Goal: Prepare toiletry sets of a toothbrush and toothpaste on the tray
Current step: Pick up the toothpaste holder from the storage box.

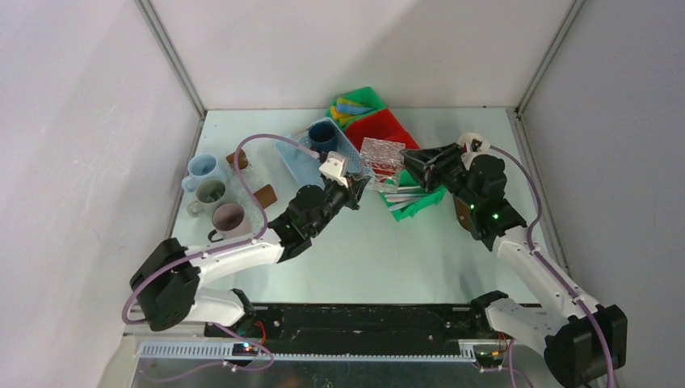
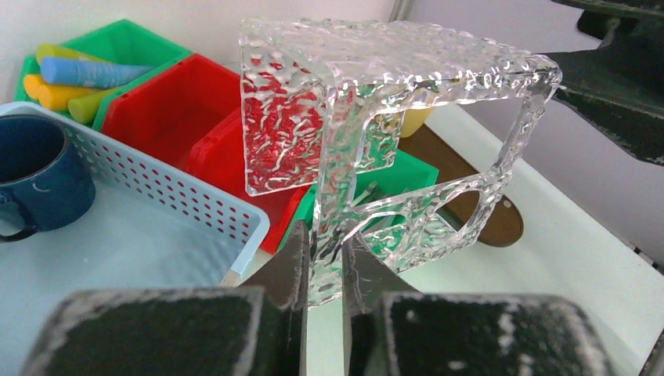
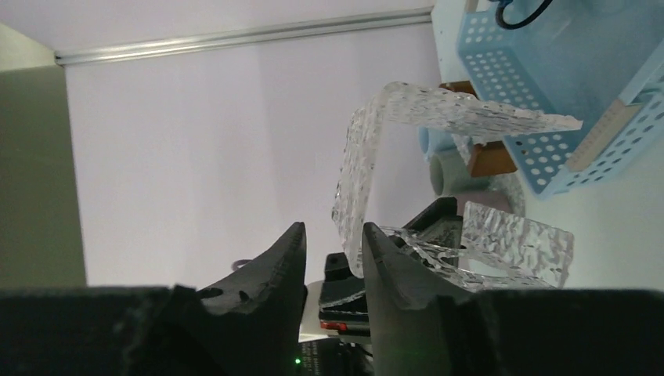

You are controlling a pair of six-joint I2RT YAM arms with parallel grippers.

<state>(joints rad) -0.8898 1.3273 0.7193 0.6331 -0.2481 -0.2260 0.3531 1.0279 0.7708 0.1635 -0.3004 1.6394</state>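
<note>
My left gripper point(image 1: 361, 184) point(image 2: 325, 266) is shut on the lower wall of a clear textured plastic holder point(image 1: 381, 160) point(image 2: 376, 94) and holds it up over the red point(image 2: 168, 117) and green bins. My right gripper point(image 1: 408, 162) point(image 3: 333, 243) is open at the holder's right side, with one clear edge point(image 3: 352, 188) between its fingers. Pale blue point(image 1: 202, 168), grey point(image 1: 212, 192) and pink point(image 1: 229, 217) mugs stand at the left. A dark blue mug point(image 1: 323, 136) point(image 2: 35, 176) sits in the light blue basket point(image 2: 196, 204). A dark brown board point(image 2: 501, 223) lies beyond the holder.
Yellow and blue tubes point(image 1: 351, 105) point(image 2: 78, 74) lie in a green bin at the back. Thin pale toothbrushes point(image 1: 404, 196) lie in a green bin under the holder. Brown pieces point(image 1: 265, 195) show beside the mugs. Walls close in the table on three sides.
</note>
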